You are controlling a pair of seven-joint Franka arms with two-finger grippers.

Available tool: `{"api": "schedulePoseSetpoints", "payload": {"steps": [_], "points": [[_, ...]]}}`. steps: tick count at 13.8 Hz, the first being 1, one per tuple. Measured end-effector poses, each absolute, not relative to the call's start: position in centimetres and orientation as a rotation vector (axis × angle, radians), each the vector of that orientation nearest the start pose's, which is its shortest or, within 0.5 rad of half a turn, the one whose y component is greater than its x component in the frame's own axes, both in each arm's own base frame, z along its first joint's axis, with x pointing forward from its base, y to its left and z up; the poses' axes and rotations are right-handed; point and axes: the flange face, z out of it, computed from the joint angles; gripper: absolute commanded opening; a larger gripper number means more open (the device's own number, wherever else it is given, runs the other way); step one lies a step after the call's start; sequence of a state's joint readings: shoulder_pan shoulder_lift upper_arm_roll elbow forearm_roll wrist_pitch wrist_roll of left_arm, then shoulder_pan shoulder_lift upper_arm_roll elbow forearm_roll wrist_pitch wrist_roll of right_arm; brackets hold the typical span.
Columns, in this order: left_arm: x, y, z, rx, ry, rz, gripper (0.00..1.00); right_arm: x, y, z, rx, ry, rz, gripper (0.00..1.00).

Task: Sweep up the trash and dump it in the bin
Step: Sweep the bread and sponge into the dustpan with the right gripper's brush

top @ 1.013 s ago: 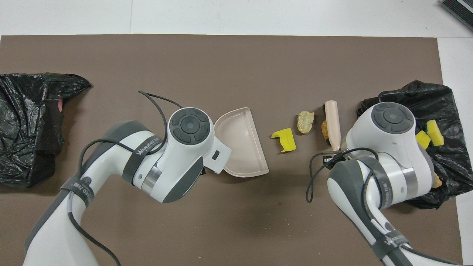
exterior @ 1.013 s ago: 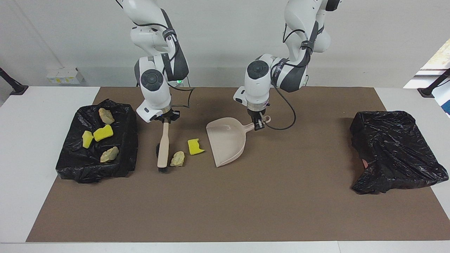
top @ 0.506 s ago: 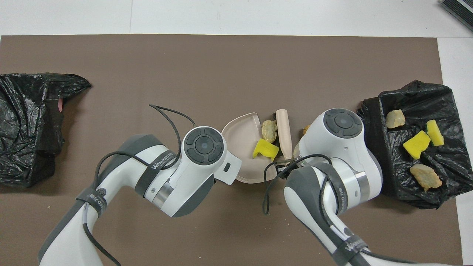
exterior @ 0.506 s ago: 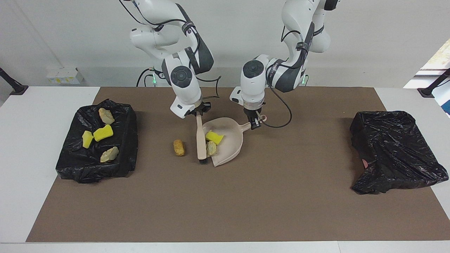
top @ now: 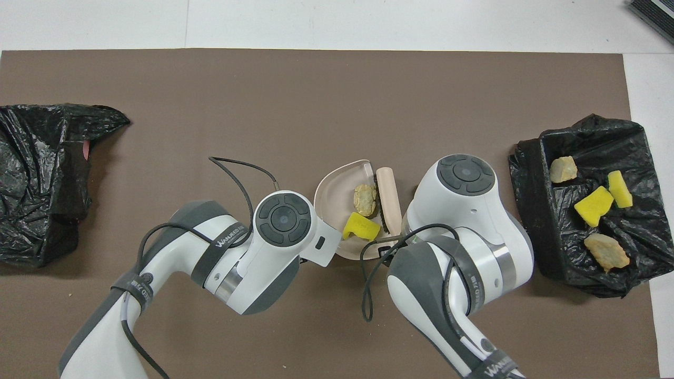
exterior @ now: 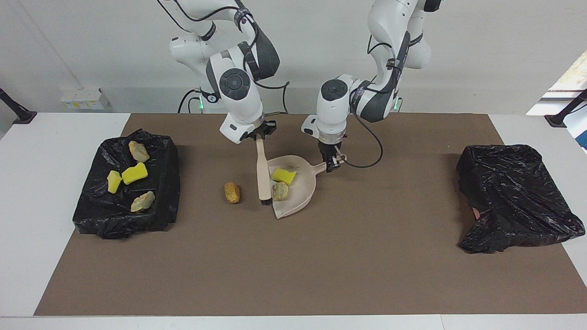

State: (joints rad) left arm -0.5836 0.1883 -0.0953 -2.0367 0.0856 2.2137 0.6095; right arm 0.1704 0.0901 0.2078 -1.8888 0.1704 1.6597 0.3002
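My right gripper (exterior: 261, 134) is shut on the handle of the beige brush (exterior: 263, 170), whose bristle end rests at the mouth of the beige dustpan (exterior: 301, 195). The dustpan's handle is held in my left gripper (exterior: 333, 163), which is shut on it. Two pieces of trash lie in the pan: a yellow sponge chunk (exterior: 283, 175) (top: 360, 227) and a tan lump (exterior: 280, 191) (top: 365, 199). A brown lump (exterior: 232, 192) lies on the mat beside the brush, toward the right arm's end; my right arm hides it from overhead. The bin (exterior: 169, 183) (top: 532, 210) holds several scraps.
A crumpled black bag (exterior: 513, 197) (top: 37, 179) lies at the left arm's end of the brown mat (exterior: 321, 266). The brush (top: 388, 192) lies along the dustpan's (top: 331, 187) open edge in the overhead view. Both arms crowd the mat's middle.
My right arm swept the brush toward the left arm's end, pushing the yellow sponge and tan lump into the dustpan. The brown lump stayed on the mat. The dustpan shifted slightly toward the brush.
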Motion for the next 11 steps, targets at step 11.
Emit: {"api": "schedulePoseSetpoints", "payload": {"steps": [11], "points": [[45.1,-36.2,35.3,-2.451,1.878,0.054,0.0,50.7,10.1,37.0,-3.116,-0.121,0.597,0.0]]}}
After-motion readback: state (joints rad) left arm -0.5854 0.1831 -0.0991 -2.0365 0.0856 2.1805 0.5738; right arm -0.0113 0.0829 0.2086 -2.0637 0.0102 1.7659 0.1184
